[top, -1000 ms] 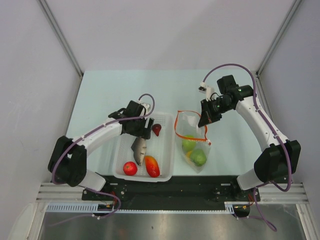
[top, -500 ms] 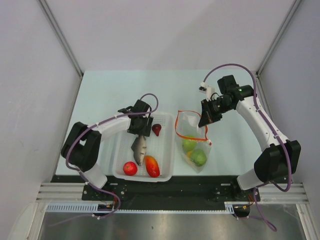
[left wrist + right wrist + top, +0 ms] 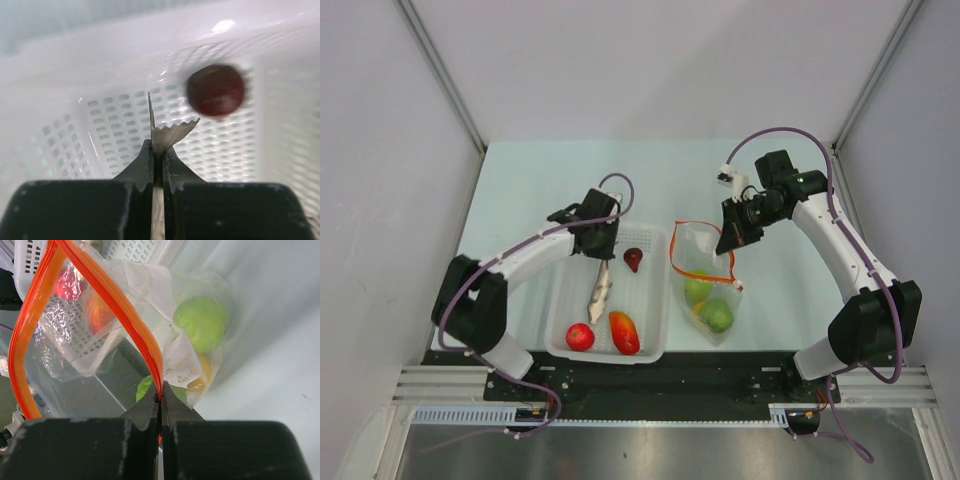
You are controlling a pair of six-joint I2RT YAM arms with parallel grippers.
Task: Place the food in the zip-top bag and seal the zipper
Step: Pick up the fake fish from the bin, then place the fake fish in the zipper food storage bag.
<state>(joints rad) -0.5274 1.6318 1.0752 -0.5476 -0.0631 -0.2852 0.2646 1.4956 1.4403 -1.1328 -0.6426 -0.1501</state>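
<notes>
A grey fish (image 3: 600,291) hangs tail-up in the white basket (image 3: 558,310), with my left gripper (image 3: 600,256) shut on its tail. In the left wrist view the tail fin (image 3: 167,134) sticks out above the shut left gripper (image 3: 158,151). The clear zip-top bag (image 3: 706,285) lies right of the basket and holds green fruit (image 3: 717,316) and a yellow-orange piece (image 3: 201,374). My right gripper (image 3: 729,243) is shut on the orange zipper (image 3: 125,310) strip, holding the mouth open; in its wrist view the right gripper (image 3: 160,390) pinches the strip.
In the basket lie a red round fruit (image 3: 580,336), an orange-red pepper-like piece (image 3: 623,332) and a dark red piece (image 3: 634,259), which shows blurred in the left wrist view (image 3: 216,90). Grey walls enclose the pale table (image 3: 540,180).
My left gripper has closed on the fish's tail and drawn back a little; the fish has turned on edge and risen at the tail. The right arm and bag have not moved.
</notes>
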